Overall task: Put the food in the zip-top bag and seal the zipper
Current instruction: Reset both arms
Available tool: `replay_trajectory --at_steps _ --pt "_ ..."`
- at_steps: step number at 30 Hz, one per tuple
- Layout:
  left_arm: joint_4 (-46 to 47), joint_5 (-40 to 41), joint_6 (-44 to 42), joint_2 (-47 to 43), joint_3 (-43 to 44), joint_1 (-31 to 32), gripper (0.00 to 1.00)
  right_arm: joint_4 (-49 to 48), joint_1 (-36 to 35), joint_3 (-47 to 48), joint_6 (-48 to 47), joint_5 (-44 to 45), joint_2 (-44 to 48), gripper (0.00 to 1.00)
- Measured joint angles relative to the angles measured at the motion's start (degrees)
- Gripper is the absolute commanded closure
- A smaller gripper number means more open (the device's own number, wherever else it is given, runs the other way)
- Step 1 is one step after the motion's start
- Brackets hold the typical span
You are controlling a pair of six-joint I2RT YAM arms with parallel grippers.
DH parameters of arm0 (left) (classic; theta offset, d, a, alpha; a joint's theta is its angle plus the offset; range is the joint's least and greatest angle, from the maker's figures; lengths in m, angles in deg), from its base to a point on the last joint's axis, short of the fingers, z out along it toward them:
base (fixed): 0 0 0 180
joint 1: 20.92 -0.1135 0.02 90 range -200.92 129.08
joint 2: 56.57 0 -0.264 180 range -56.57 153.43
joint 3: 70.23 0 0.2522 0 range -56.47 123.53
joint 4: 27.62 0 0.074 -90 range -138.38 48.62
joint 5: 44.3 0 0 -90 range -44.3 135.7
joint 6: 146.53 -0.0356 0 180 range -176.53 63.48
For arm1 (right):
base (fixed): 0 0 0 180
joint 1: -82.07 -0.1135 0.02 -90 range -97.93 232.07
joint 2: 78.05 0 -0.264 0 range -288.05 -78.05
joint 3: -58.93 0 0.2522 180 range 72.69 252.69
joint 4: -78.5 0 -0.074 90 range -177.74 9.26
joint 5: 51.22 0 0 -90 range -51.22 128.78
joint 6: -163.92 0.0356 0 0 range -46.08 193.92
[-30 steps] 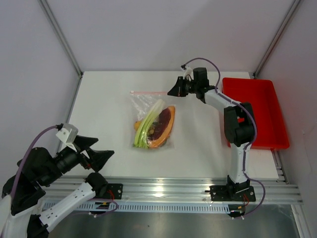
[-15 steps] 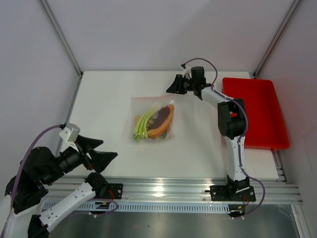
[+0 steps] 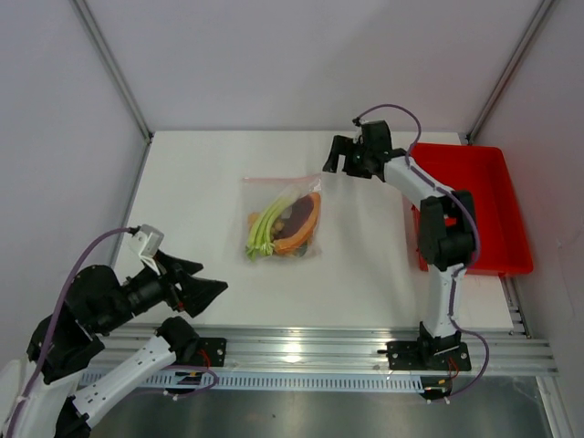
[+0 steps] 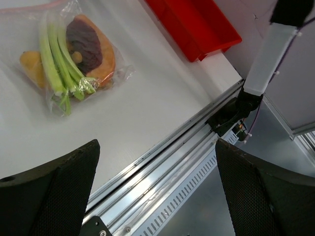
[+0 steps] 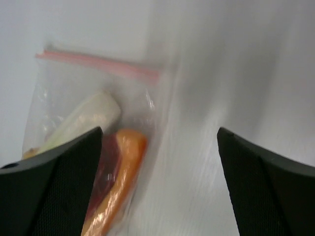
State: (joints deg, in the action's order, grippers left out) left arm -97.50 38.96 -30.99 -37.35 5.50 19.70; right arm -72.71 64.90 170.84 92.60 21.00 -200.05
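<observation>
The zip-top bag [image 3: 281, 221] lies flat mid-table with the food inside: green-white leek stalk [image 3: 264, 228], orange slice [image 3: 305, 226], dark red piece [image 3: 297, 213] and a yellow piece [image 4: 30, 66]. Its pinkish zipper [image 3: 281, 179] runs along the far edge and also shows as a strip, the zipper [image 5: 98, 65], in the right wrist view. My right gripper [image 3: 335, 161] hovers open just right of the zipper's end, holding nothing; below it lie the leek's white end [image 5: 88, 118] and the orange slice [image 5: 120, 177]. My left gripper [image 3: 206, 284] stands open near the front rail, apart from the bag [image 4: 74, 54].
A red tray [image 3: 474, 205] stands at the right edge of the table, behind the right arm; the tray [image 4: 197, 24] shows in the left wrist view too. The metal rail [image 3: 301, 345] runs along the near edge. Frame posts rise at the back corners.
My right gripper opened, let go of the bag's zipper edge and drew off to the right. The bag settled flat. My left arm shifted a little to the right.
</observation>
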Motion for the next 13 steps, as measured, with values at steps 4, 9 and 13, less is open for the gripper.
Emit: replay_trajectory --at_steps 4,9,13 --pt "3.19 -0.63 2.23 0.81 -4.35 0.00 0.01 5.73 -2.84 -11.89 2.05 11.32 16.87 0.01" --pt "10.12 -3.37 5.22 3.50 -10.67 0.00 0.00 11.02 -10.47 -22.14 5.07 21.73 33.46 0.01" --pt "15.39 -4.81 7.28 4.72 -14.99 -0.02 0.01 14.73 -17.59 -33.27 8.00 26.88 44.22 0.00"
